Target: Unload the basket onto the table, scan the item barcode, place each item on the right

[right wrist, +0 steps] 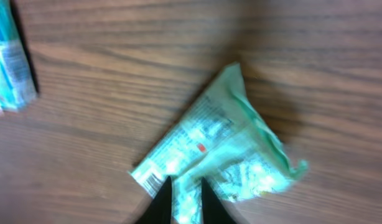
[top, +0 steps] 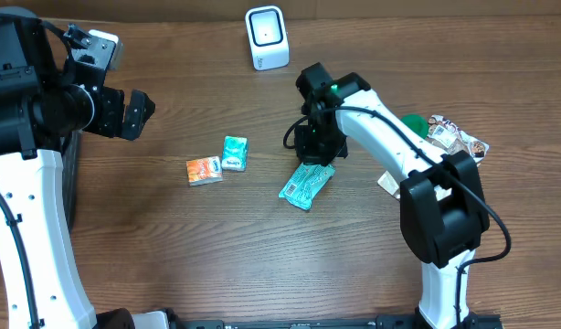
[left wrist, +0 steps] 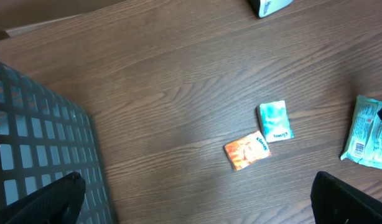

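- From overhead, we see a wooden table (top: 171,265) with a white scanner (top: 267,37) standing at its far edge.
- The green packet (top: 307,185) lies flat near the middle of the table, well apart from the scanner.
- The right gripper (top: 315,155) reaches down over the packet's far end.
- A teal box (top: 235,153) and an orange box (top: 204,170) lie side by side to the left of the packet.
- A pile of wrappers (top: 454,137) sits at the right side of the table.
- The left gripper (top: 137,113) hangs above the left side of the table, well away from every item.
- From the left wrist, we see this gripper's two dark fingers (left wrist: 48,199) in the bottom corners, spread wide with nothing between them.
- A grey basket (left wrist: 35,137) fills the left of this view. The two boxes lie on the wood, and the green packet shows at the right edge.
- From the right wrist, the view is blurred. The two dark fingertips (right wrist: 160,202) stand close together, above the packet's near edge. The packet lies crumpled on the wood.
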`<state>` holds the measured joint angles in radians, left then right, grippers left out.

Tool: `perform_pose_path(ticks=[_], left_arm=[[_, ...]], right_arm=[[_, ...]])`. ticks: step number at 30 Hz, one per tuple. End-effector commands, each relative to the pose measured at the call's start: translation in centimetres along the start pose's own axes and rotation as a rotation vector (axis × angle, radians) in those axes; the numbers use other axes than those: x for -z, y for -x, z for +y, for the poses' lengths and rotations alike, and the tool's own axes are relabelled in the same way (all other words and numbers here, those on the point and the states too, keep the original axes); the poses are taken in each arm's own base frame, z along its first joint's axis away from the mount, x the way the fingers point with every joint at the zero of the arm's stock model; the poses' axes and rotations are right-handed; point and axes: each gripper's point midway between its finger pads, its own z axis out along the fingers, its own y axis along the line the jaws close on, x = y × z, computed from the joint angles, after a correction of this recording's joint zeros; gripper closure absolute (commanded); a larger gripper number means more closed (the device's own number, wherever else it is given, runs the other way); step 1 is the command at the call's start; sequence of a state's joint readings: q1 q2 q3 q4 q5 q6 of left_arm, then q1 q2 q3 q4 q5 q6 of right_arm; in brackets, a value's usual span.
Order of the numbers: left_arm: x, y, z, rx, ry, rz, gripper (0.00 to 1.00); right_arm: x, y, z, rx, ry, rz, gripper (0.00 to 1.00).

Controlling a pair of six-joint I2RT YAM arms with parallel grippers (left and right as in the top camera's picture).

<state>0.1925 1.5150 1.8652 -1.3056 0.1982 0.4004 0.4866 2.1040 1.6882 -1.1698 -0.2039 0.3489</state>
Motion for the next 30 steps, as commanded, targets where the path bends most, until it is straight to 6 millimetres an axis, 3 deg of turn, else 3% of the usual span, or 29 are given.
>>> perform_pose_path(ticks=[1,8,12,14,16,19,26,30], left_arm=[[0.6,0.5,0.1,-0.024,0.007,-0.021,0.00],[0.6,0.5,0.1,-0.024,0.007,-0.021,0.00],[0.6,0.5,0.1,-0.024,0.007,-0.021,0.01],[0.6,0.5,0.1,-0.024,0.007,-0.021,0.00],[0.6,0.5,0.1,-0.024,0.007,-0.021,0.00],[0.6,0.5,0.1,-0.024,0.007,-0.021,0.00],[0.6,0.5,0.1,-0.024,0.007,-0.021,0.00],[0.6,0.5,0.1,-0.024,0.007,-0.021,0.00]], right_arm=[[-1.7,-1.3,-0.3,0.012,-0.027,0.032,0.96],[-4.8,-3.7,-3.0,-0.070,-0.111,0.085,0.96],[-5.9,-4.0,-3.5,-0.071,-0.108,0.082,0.96],[-6.2,-3.7,-3.4,-0.068,-0.100,0.067,0.93],[-6.2,-3.3,-3.0,-0.063,-0.083,0.051,0.82],[-6.3,-2.7,-2.0,-0.066,-0.028,0.035,0.80],[-6.2,0.3,-0.5,-0.250,0.045,-0.079,0.81],[-5.2,1.6,0.4,-0.228,0.075,-0.115,0.81]])
